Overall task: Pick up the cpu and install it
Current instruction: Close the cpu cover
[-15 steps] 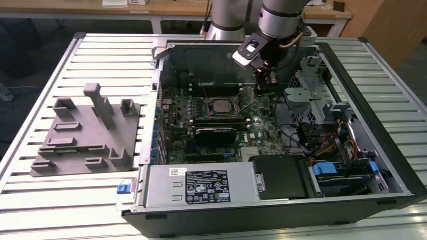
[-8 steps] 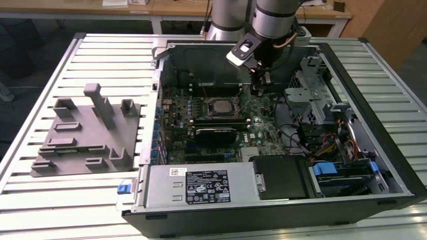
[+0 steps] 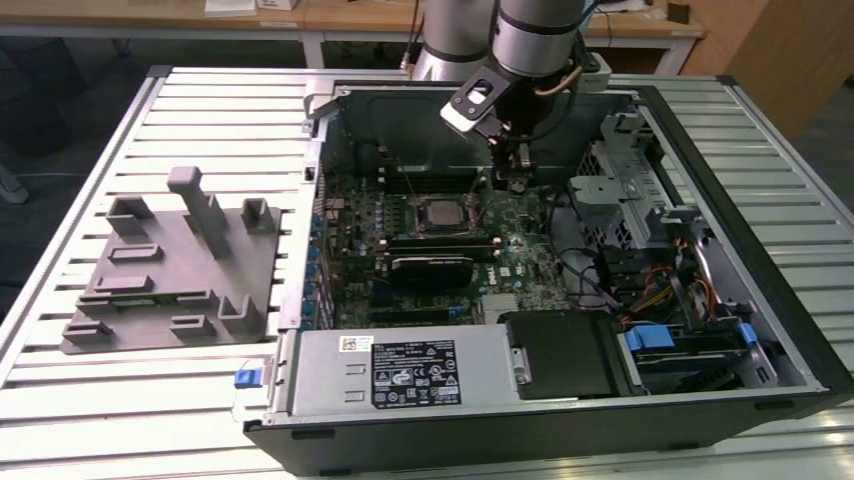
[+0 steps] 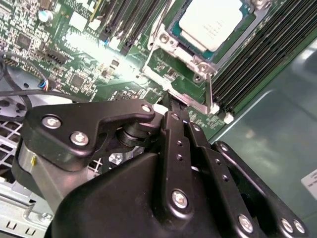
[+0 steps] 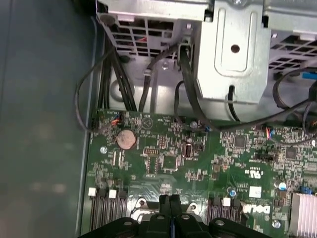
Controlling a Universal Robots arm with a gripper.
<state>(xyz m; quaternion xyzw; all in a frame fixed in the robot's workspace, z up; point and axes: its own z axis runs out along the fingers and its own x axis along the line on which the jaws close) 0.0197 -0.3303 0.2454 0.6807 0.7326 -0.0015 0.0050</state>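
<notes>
Second wrist view: your hand (image 4: 171,103) has its fingers pressed together with nothing between them, tips at a corner of the socket frame (image 4: 166,42).
Cpu: the cpu (image 4: 210,21) lies flat in that socket on the motherboard (image 4: 89,59), just beyond your fingertips, not held.
Direction: in the exterior view it lies near, toward the exterior view's left of the hand.
Axis: square, so no long side.
Writing: a label (image 3: 414,372) on the power supply (image 3: 334,375), and faint print on the cpu; too small to read.
</notes>
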